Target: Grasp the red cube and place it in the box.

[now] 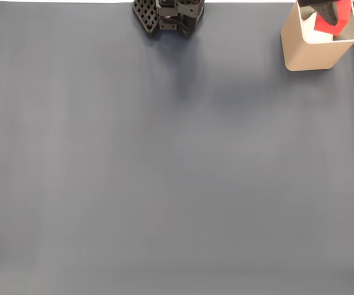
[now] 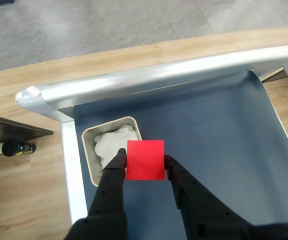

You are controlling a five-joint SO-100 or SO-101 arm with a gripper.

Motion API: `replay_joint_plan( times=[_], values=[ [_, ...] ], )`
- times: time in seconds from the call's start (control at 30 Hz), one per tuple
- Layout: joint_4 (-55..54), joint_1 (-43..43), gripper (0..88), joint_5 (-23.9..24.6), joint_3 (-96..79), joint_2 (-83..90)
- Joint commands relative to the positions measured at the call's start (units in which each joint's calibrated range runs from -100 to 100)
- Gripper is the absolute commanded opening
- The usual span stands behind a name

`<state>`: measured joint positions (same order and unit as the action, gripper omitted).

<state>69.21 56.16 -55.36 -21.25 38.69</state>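
Observation:
The red cube [image 2: 145, 159] is pinched between the two black fingers of my gripper [image 2: 145, 161], which is shut on it. In the wrist view the cube hangs in the air over the right rim of the tan box [image 2: 90, 150], whose inside shows a pale crumpled lining. In the fixed view the box [image 1: 309, 52] stands at the top right of the mat, and my gripper [image 1: 327, 12] reaches in from the top edge just above its opening, with the red cube [image 1: 337, 19] showing there.
The arm's black base [image 1: 168, 15] sits at the top middle of the dark grey mat [image 1: 165, 166]. In the wrist view a silver table rail [image 2: 159, 80] runs behind the box, with wooden floor beyond it.

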Motion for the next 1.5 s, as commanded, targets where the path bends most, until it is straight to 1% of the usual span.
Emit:
replay_joint_plan(
  times=[0.0,0.4,0.97,1.23,1.47],
  values=[
    [0.0,1.8,1.4,-0.4,0.2,2.5],
    [-0.7,4.4,1.4,-2.2,-0.2,2.2],
    [-4.5,5.4,2.6,-2.5,-1.4,-0.9],
    [-6.3,5.6,5.9,-2.2,-1.5,-1.5],
    [-7.1,6.7,15.1,-0.3,-1.5,-1.9]
  ],
)
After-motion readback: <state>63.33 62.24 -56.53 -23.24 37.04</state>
